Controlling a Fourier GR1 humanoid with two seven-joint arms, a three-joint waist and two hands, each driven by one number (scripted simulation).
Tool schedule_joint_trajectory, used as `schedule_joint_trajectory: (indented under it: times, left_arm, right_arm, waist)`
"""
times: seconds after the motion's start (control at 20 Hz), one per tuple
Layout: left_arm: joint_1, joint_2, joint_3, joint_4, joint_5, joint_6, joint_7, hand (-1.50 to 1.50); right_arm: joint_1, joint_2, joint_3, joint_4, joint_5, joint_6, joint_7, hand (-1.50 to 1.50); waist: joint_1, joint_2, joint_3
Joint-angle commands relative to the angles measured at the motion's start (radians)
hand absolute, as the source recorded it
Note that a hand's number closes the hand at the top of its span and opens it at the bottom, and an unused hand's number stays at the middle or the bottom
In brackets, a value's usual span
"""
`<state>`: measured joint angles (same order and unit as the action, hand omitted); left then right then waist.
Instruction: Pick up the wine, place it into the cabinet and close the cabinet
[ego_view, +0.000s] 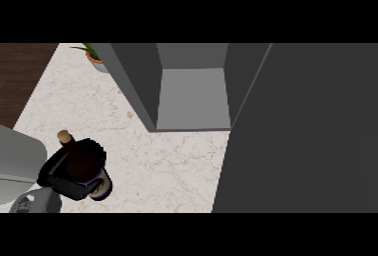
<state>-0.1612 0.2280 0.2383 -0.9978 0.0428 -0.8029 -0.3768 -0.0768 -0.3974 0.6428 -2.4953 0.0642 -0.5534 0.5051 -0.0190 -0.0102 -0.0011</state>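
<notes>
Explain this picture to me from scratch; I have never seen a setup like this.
You are looking steeply down from a humanoid robot's head at a pale marble kitchen counter. At lower left its grey forearm ends in a black left hand, whose fingers curl round a dark wine bottle; the bottle's tan top pokes out above the hand. The right hand is not in the picture. The grey box at the top is an open cabinet, and the big dark panel on the right is its door, swung open. A potted plant stands in the far left corner. The bottle is not yet in the cabinet.
</notes>
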Motion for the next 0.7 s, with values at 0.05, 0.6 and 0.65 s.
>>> schedule_joint_trajectory:
  times: [0.05,0.6,0.65]
  left_arm:
    - [0.074,-0.125,0.107,-0.043,-0.021,0.321,-0.14,1.5]
    - [0.211,-0.226,-0.109,-0.137,-0.009,0.371,-0.258,1.5]
    - [0.192,-0.226,-0.182,-0.258,0.066,0.448,-0.117,1.5]
  right_arm:
    - [0.041,-0.018,-0.01,-0.094,0.021,-0.017,0.021,-1.5]
    - [0.14,-0.09,0.045,-0.217,0.08,-0.034,0.007,-1.5]
    - [0.105,-0.067,0.062,-0.175,0.109,-0.05,0.022,-1.5]
  waist:
    - [0.01,0.0,-0.001]
    - [0.003,0.004,0.0]
    - [0.008,0.002,0.001]
